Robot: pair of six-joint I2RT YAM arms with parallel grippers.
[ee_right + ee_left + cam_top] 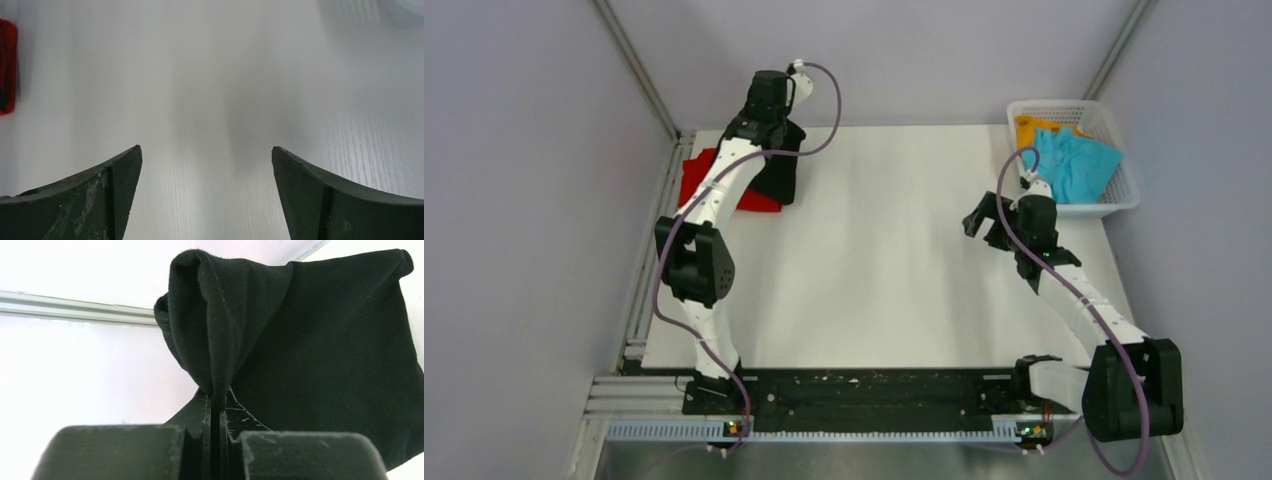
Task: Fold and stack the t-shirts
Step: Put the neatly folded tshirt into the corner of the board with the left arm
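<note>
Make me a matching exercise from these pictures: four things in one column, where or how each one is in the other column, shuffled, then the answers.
Things
1. black t-shirt
2. red t-shirt
3. cyan garment
4. right tool

Place or state
A. in the basket
B. open above the table
C. pinched in the left tool
D. lying at the table's far-left corner

Pairs: 1-C, 2-D, 3-A, 4-B

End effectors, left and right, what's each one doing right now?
Left end effector: closed on the soft black cloth t-shirt.
Right end effector: open, holding nothing.
</note>
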